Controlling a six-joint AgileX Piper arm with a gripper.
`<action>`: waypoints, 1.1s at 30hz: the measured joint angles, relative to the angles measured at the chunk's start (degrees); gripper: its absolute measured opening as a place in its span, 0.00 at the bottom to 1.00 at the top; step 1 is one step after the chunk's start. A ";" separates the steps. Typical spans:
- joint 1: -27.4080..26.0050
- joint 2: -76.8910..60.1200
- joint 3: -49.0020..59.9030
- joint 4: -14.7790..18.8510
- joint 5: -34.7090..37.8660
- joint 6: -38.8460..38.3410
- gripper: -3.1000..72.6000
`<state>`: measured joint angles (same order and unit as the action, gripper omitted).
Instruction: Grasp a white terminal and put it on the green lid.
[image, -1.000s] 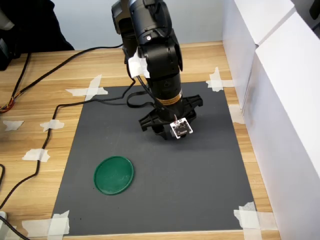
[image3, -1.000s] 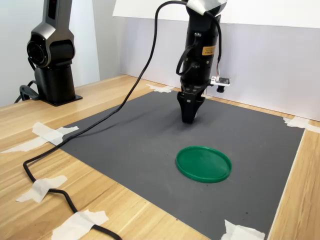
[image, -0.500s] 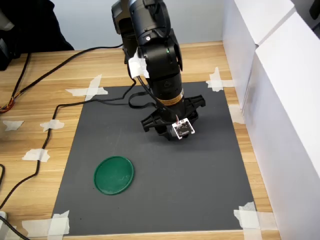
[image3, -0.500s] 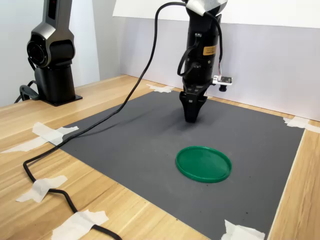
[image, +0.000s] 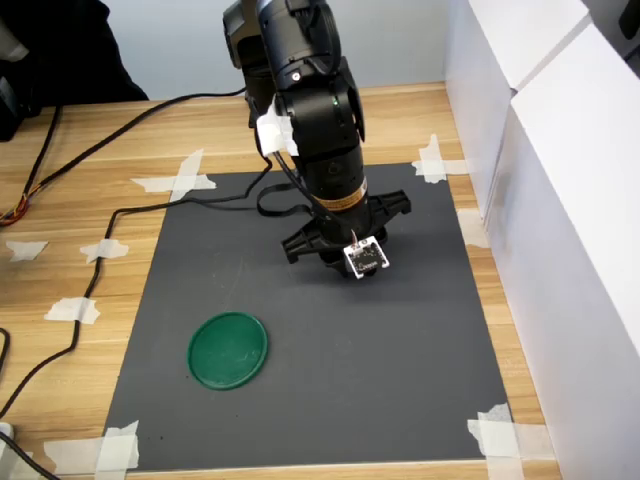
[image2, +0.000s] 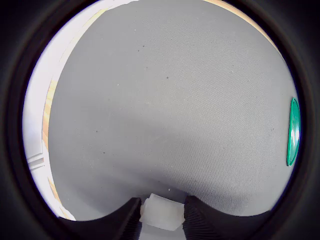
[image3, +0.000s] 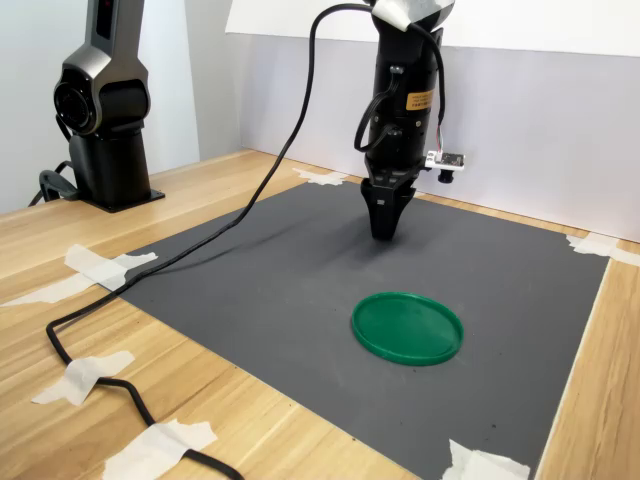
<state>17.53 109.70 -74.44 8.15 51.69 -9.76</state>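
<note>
A: Gripper (image3: 385, 232) is down at the grey mat (image: 420, 340), pinching the white terminal (image2: 161, 212) between its fingers.

B: Grasp done, then. Green lid (image3: 407, 327) is lying empty nearby; transfer comes next.

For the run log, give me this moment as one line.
claw: shut on terminal | height: down at mat | lid: bare, apart from claw | stage: grasped, not yet lifted
</note>
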 joint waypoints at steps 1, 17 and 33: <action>0.00 0.00 0.00 0.00 0.14 0.00 0.46; -10.20 0.00 -10.31 -1.05 9.34 -2.27 0.46; -21.44 6.52 -18.55 -3.83 9.63 -6.93 0.46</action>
<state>-3.91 116.21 -92.99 4.32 61.32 -16.69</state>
